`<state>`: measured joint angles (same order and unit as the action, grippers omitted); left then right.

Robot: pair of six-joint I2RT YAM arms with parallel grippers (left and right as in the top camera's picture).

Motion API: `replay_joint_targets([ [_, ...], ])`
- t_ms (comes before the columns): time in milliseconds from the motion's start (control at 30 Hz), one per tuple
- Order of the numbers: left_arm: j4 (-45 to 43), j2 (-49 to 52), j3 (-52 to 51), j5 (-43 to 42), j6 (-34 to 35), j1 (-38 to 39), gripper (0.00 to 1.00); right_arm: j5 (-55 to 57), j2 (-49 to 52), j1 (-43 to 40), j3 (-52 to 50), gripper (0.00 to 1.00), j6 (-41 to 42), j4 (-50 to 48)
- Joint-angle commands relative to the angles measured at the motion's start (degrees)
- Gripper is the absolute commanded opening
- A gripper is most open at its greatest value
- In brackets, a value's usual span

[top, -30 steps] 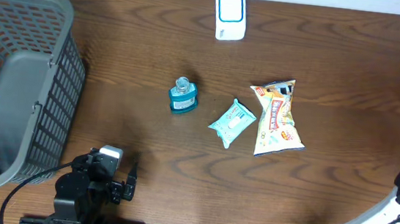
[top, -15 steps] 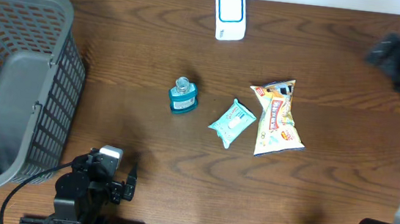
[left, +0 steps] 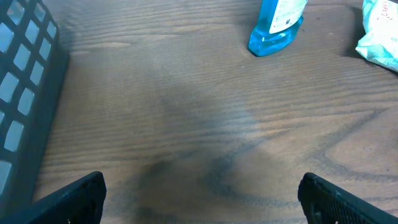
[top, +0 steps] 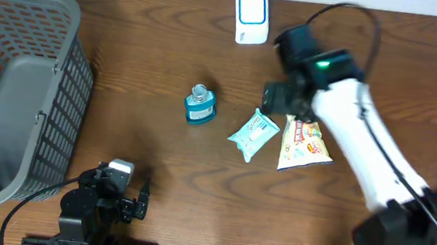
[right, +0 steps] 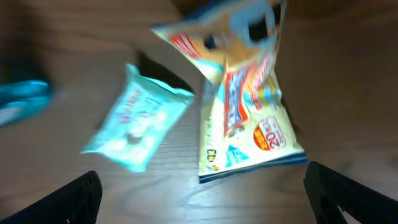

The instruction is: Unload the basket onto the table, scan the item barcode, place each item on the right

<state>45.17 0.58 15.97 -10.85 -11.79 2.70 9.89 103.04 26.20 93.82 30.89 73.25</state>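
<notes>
Right gripper hung spread wide and empty over the top end of the snack bag in the overhead view, probably on its way to the wipes as the item to scan. That bag lay flat toward 3 o'clock from the middle of the table. The wipes were just beside it at its 9 o'clock, and the bottle farther out the same way. The scanner sat at 12 o'clock by the far edge, likely so that a barcode could be carried to it. The basket took the 9 o'clock side. The left gripper sat at 7 o'clock, apparently parked clear.

From the left wrist, the left gripper showed fingers apart with nothing between them. The bottle was at 1 o'clock and the basket at 9 o'clock.

The right wrist view was blurred. The right gripper had its jaws wide, with the snack bag ahead at 12 o'clock, untouched, and the wipes at 10 o'clock. No barcode could be made out.
</notes>
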Motion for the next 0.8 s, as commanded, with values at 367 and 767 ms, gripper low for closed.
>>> replay_joint_targets([
  [367,0.0,-0.3,0.1,-0.7,0.5,0.2,0.99,21.1,18.7,2.7,-5.9,0.93,16.9,-3.5],
  [767,0.0,-0.3,0.1,-0.7,0.5,0.2,0.99,19.9,20.8,3.0,-6.8,0.2,12.5,-9.2],
])
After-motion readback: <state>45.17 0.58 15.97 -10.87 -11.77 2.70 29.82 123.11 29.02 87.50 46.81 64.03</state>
